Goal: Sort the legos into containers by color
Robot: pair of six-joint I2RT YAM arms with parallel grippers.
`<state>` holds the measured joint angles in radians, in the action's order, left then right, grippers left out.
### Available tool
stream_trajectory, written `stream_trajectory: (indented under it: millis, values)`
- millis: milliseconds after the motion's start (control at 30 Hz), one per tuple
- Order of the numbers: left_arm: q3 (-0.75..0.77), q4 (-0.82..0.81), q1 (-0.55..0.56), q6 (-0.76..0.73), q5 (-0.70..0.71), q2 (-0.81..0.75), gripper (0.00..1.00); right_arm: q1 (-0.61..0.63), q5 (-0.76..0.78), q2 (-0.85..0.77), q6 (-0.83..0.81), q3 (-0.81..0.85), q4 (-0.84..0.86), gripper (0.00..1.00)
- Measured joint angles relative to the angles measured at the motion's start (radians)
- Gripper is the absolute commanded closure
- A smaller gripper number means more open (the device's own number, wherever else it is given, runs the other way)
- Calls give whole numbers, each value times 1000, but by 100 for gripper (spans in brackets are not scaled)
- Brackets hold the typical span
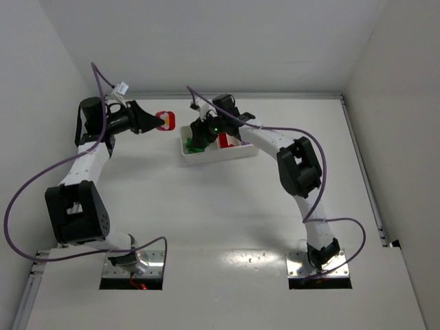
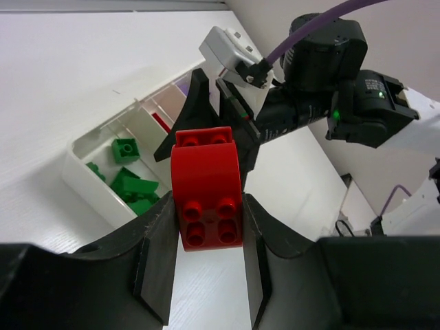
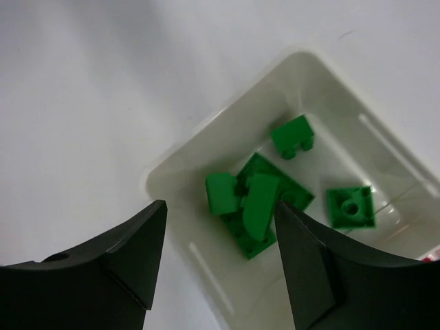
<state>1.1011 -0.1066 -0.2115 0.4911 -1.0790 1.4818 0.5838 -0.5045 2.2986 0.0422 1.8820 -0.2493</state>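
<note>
**Two arms, one tray, one red brick pinched**

Two arm bases [image 1: 132, 265] sit at the near edge of the table [image 1: 206, 220], and both arms reach away from there. First thing you hit going out is the white tray [image 1: 218, 157], lying flat toward the back of the table. The end compartment on the left arm's side holds a little pile of green bricks [image 3: 258, 206]. Some lean on each other and two lie apart from the heap. The next compartment over has red pieces [image 1: 226, 141] in it.

The right gripper [image 3: 220, 206] hangs right above that green pile with its fingers spread wide and nothing caught between them. The green ones all look like they're lying on the tray floor below it.

A bit farther back, just off the tray's far corner, the left gripper [image 2: 206, 206] is pinching a red brick [image 2: 206, 165]. Its fingers press on both sides, and the studs face the wrist camera. So that brick is outside the tray, beside the green end. It's well apart from the right gripper's fingers, and they don't touch.
</note>
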Motion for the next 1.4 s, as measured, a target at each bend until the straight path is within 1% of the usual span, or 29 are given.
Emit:
stream_trajectory:
  millis: [67,133,167,200,267,333,400,533,600,733,833,1067,1400]
  values:
    - [-5,-28,0,17,-37,12,100,-5,-48,-34,4,-42,6,35]
    - [-7,-85,0,65,-97,45,100,-18,-124,-89,6,-96,13,35]
    - [-7,-124,0,92,-129,66,100,-33,-202,-140,8,-140,18,35]
    - [-7,-154,0,117,-153,87,100,-38,-223,-155,8,-150,17,35]
    - [-11,-208,0,172,-197,127,100,-66,-360,-239,43,-214,62,35]
    - [-15,-231,2,198,-225,143,100,-90,-484,-308,104,-280,152,35]
    - [-18,-251,8,210,-249,146,100,-114,-600,-369,212,-351,272,35]
    - [-18,-271,26,199,-299,146,100,-134,-723,-400,459,-459,544,35]
    - [-9,-222,43,155,-320,146,100,-132,-755,-390,570,-494,637,35]
    - [42,-59,89,5,-350,147,100,-130,-776,-351,784,-527,843,35]
    - [56,-2,114,-50,-365,146,100,-130,-780,-325,884,-528,937,35]
    - [56,61,152,-98,-373,147,100,-131,-779,-280,968,-526,1017,34]
    - [56,72,212,-113,-374,147,100,-131,-774,-248,983,-523,1038,34]
